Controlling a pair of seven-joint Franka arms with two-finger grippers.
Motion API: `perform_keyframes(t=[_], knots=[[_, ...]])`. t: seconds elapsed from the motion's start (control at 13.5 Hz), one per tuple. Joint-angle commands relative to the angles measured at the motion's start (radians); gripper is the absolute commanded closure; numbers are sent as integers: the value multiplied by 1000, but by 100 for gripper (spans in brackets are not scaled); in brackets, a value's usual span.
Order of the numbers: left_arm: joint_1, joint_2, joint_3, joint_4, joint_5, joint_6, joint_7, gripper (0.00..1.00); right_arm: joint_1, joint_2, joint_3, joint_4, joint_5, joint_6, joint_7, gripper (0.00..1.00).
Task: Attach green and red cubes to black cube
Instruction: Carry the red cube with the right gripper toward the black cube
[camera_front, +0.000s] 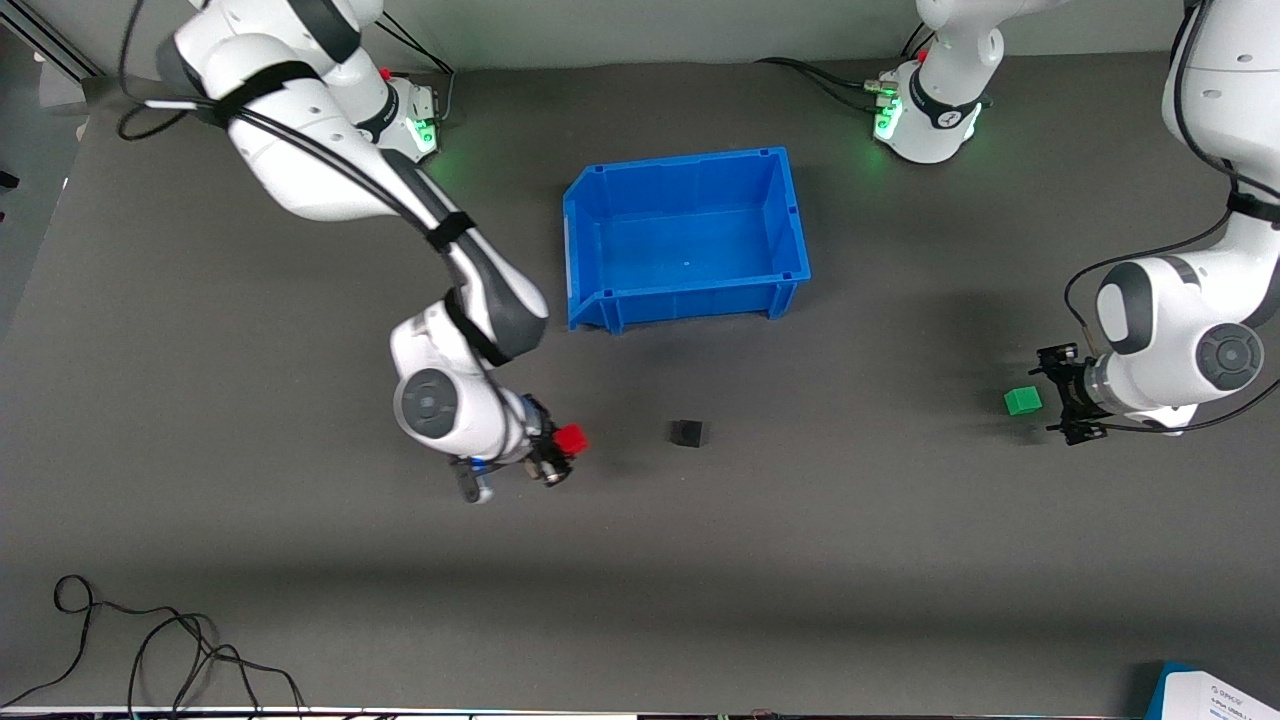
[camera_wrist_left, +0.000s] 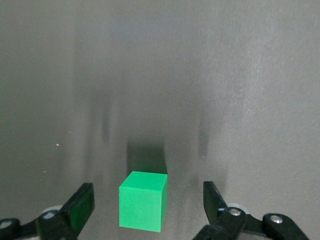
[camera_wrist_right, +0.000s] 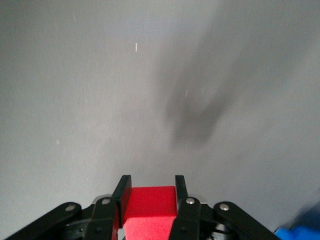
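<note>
The black cube (camera_front: 687, 433) sits on the dark mat, nearer the front camera than the blue bin. My right gripper (camera_front: 563, 445) is shut on the red cube (camera_front: 571, 438), beside the black cube toward the right arm's end; in the right wrist view the red cube (camera_wrist_right: 149, 205) is clamped between the fingers (camera_wrist_right: 121, 192). The green cube (camera_front: 1022, 401) rests on the mat toward the left arm's end. My left gripper (camera_front: 1056, 399) is open, and in the left wrist view the green cube (camera_wrist_left: 143, 201) sits between its fingers (camera_wrist_left: 81, 205) without touching them.
The blue bin (camera_front: 687, 299) stands open between the arm bases and the black cube. Loose black cables (camera_front: 150, 650) lie near the front edge at the right arm's end. A blue-and-white box corner (camera_front: 1215, 695) shows at the front edge at the left arm's end.
</note>
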Motion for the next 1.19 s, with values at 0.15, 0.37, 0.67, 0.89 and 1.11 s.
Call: perform_keyframes(t=[0.15,0.37,0.67,0.89,1.11], knots=[[-15,13,7,-1,16,29,-4,9,88,171,-14,252,11,-16,268,82],[-15,19,7,-2,16,31,-4,27,89,207,-14,249,5,-16,339,82],[-27,31,8,-5,18,45,-4,43,117,230,-16,246,-18,-16,423,85],[-25,31,8,-5,18,43,-4,66,129,236,-17,260,-18,-14,480,85],[-22,30,8,-5,18,40,-4,62,152,235,-25,255,-19,-14,520,84]])
